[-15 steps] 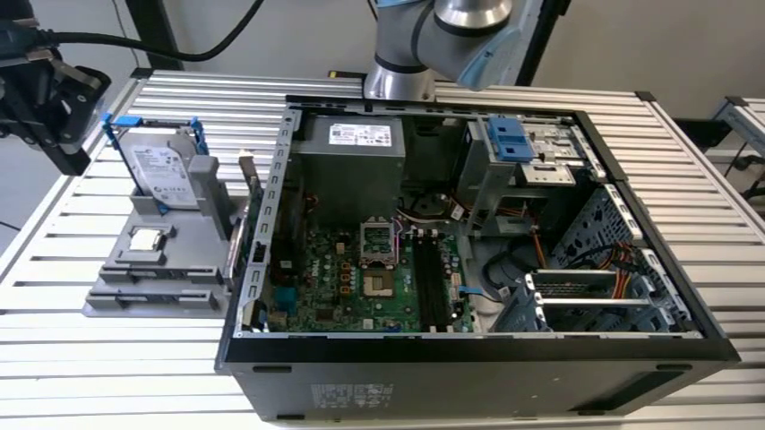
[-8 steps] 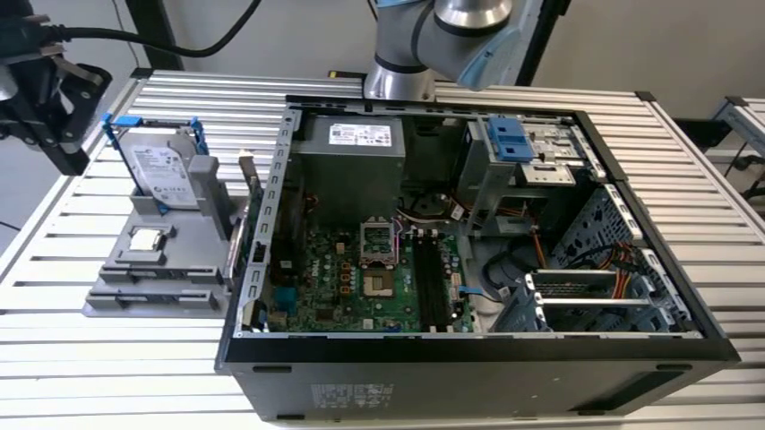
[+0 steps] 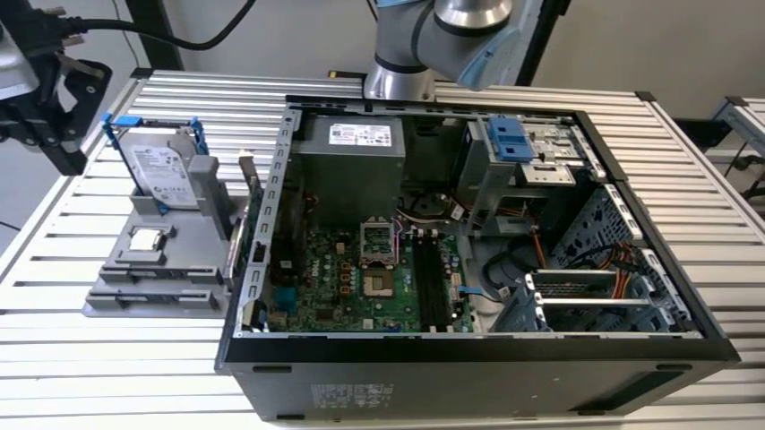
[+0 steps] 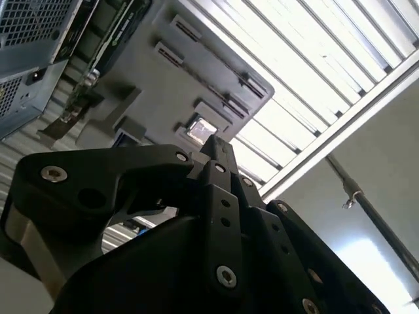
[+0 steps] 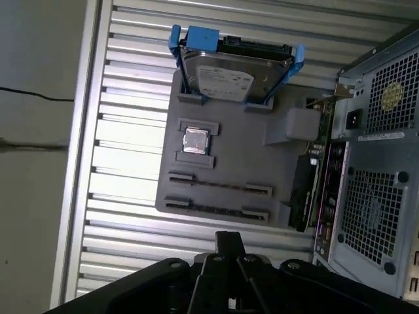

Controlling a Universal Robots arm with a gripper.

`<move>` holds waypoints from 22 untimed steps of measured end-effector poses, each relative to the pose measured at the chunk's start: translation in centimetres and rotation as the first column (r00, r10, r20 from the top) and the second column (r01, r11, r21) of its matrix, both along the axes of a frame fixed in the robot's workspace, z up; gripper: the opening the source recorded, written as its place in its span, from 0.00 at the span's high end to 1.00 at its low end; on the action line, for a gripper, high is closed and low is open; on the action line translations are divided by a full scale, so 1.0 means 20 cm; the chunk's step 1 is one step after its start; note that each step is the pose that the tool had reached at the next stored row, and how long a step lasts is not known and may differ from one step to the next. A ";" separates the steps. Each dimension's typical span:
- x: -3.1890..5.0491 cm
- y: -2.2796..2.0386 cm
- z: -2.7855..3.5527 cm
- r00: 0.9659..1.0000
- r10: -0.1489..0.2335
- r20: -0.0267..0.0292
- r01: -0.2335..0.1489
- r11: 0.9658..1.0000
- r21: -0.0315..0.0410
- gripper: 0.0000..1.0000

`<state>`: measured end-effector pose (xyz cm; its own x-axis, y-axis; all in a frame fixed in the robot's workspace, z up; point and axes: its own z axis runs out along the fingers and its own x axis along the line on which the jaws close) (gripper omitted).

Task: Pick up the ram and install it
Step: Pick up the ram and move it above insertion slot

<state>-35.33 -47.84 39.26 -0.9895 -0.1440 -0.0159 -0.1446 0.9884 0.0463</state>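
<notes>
Risks first, as I read it:
- the ram [image 5: 219, 186] stands on edge in a narrow slot of the grey fixture [image 5: 249, 157], so only its thin top edge is offered. A small lateral offset and the fingers would land on the slot's end blocks instead of the board.
- a second slot runs parallel just beside it and looks like it has another stick in it. That makes tight clearance for the outer finger, which could clip or drag the neighbour.
- an off-centre or skewed grip would let the stick tilt. At the black memory slots [image 3: 433, 269] on the board inside the open PC case [image 3: 478, 348], any tilt likely jams it or seats only one end.
- loose cables lie near those slots and the case wall is tall, so I'd expect a snag risk on the way in.

Current state: gripper [image 3: 63, 148] is closed with nothing in it. In both wrist views the fingertips [image 4: 216, 149] sit together, no gap.

Position: it hangs above the fixture at the exterior view's left, clear of everything and touching nothing. The ram is at the fixture's far end from the hard drive [image 5: 226, 75], with the processor chip [image 5: 195, 139] between the two. Ram and gripper are well apart, and the ram is untouched in its slot.
</notes>
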 end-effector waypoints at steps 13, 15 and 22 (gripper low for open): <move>0.000 0.000 0.000 0.980 0.198 0.000 -0.198 0.980 -0.003 1.00; 0.000 0.000 0.001 0.974 0.226 -0.001 -0.226 0.974 -0.004 1.00; 0.000 0.000 0.001 0.946 0.324 -0.001 -0.324 0.946 -0.006 1.00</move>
<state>-35.33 -47.84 39.28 -0.8893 -0.4571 -0.0138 -0.4573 0.8884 0.0404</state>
